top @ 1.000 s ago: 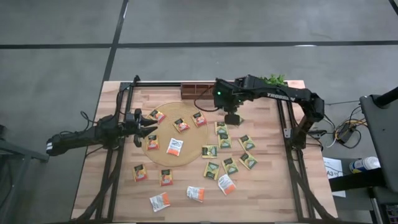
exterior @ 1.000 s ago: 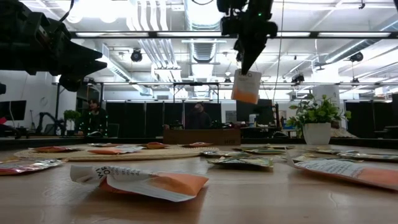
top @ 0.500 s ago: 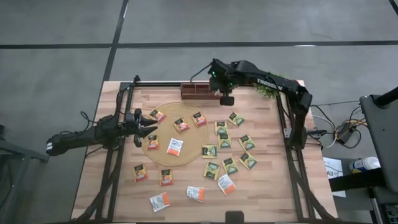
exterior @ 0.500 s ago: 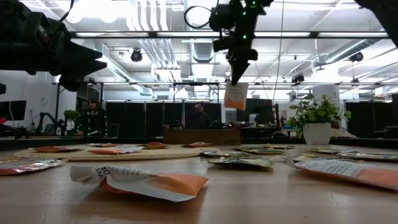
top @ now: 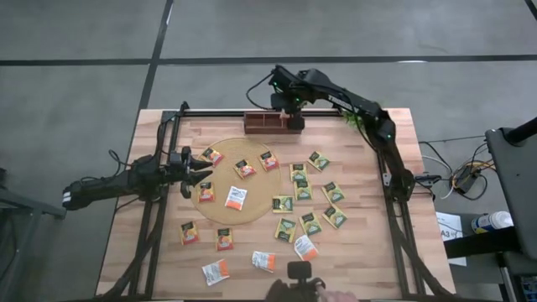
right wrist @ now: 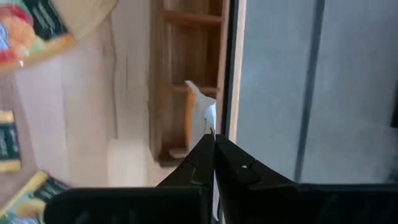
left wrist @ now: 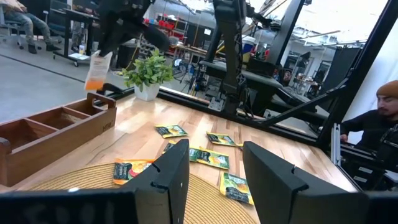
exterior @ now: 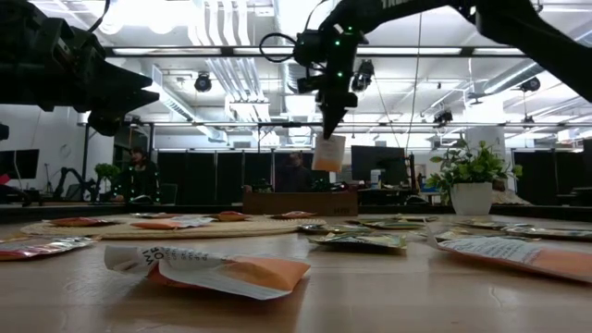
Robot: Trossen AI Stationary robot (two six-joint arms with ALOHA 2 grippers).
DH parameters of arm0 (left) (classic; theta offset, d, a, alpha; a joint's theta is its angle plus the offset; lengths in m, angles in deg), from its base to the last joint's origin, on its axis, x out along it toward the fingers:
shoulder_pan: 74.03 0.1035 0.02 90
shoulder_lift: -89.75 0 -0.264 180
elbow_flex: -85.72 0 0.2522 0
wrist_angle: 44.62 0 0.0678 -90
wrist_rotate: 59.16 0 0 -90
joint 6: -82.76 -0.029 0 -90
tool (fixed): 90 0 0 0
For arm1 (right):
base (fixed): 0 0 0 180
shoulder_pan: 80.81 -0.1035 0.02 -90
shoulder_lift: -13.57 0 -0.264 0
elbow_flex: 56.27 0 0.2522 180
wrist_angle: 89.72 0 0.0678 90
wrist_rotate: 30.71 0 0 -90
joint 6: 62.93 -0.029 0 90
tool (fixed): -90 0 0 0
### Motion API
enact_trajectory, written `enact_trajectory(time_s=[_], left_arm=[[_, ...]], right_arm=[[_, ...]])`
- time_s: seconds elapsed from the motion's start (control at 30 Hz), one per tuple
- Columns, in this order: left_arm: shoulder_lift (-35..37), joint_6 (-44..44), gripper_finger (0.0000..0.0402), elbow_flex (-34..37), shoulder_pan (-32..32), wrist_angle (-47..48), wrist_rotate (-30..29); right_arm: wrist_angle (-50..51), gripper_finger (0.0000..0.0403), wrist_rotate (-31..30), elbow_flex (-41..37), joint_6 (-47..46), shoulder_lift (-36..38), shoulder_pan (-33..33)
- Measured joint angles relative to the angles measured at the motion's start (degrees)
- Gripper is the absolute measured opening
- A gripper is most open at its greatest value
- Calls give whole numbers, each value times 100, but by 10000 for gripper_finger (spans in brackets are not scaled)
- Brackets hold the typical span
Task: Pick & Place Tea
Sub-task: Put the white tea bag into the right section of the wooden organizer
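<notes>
table: light wood-plank top (top: 352, 260) with dark rails down both sides, sitting on grey floor. A big round tan mat (top: 220, 211) lies left of centre.
room: big open workshop past the far edge, ceiling strip lights, dark partitions, and a potted plant (exterior: 470, 176) at the far right corner. A person in a beanie (left wrist: 387, 112) sits off to one side in the left wrist view.
tray: brown wooden tray (top: 267, 124) with three compartments, right at the far edge of the table.
held sachet: white with an orange lower part (exterior: 327, 153), hanging by its top edge so the long axis runs straight up and down. It's up in the air over the tray's right-hand end.
right gripper: (exterior: 327, 130) fingers pinched tight on the top of that sachet, pointing down.
loose tea: scattered sachets (top: 303, 224) lying flat. Orange ones mostly on and around the mat, green-yellow ones bunched right of it, white-and-orange ones along the near edge.
left gripper: (top: 202, 170) parked well above the mat's left edge, fingers partway apart, nothing between them.
</notes>
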Motion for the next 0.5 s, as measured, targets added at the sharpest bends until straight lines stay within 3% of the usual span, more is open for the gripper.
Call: enact_trajectory(time_s=[0.5], left_arm=[[-1,1,145,0,0,0,0]], right_arm=[[-28,8,96,-28,23,-231,247]])
